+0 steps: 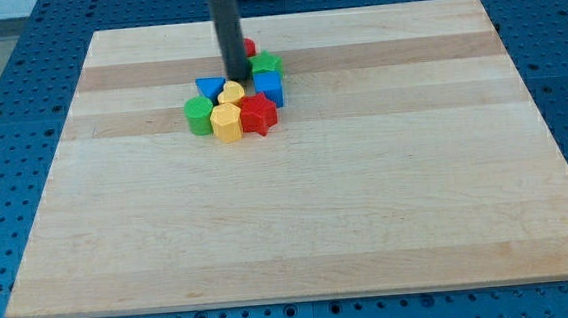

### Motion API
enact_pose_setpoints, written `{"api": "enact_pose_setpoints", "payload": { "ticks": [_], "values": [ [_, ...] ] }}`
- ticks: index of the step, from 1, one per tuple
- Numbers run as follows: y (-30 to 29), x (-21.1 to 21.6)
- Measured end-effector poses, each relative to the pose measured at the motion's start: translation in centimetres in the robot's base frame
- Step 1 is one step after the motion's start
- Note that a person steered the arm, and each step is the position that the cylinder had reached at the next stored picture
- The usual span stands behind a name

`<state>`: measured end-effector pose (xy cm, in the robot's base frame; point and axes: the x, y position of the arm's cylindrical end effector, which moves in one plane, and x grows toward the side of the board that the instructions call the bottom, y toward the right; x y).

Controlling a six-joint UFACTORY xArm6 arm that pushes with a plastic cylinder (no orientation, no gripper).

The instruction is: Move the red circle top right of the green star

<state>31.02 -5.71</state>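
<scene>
The wooden counter point(297, 208) carries one tight cluster of blocks near the view's top, left of centre, and there is no pincer here, only a dark rod ending in my tip point(237, 79). My tip sits inside the cluster, just above the yellow heart point(231, 91), with the blue triangle point(210, 87) on its left and the blue cube point(268, 87) and green star point(267, 65) on its right. The red circle point(249, 48) peeks out behind the rod, just upper-left of the green star; below lie the yellow hexagon point(226, 122), red star point(258, 113) and green cylinder point(199, 115).
</scene>
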Motion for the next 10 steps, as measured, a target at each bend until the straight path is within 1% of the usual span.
{"api": "enact_pose_setpoints", "payload": {
  "ticks": [1,2,3,4,5,6,7,9,10],
  "values": [
    [1.4,-1.0],
    [-3.4,-1.0],
    [-10.0,-1.4],
    [-11.3,-7.1],
    [-8.4,-7.8],
    [-6.4,-6.2],
    [-5.7,-4.2],
    [1.3,-4.5],
    [3.6,-5.0]
  ]
}}
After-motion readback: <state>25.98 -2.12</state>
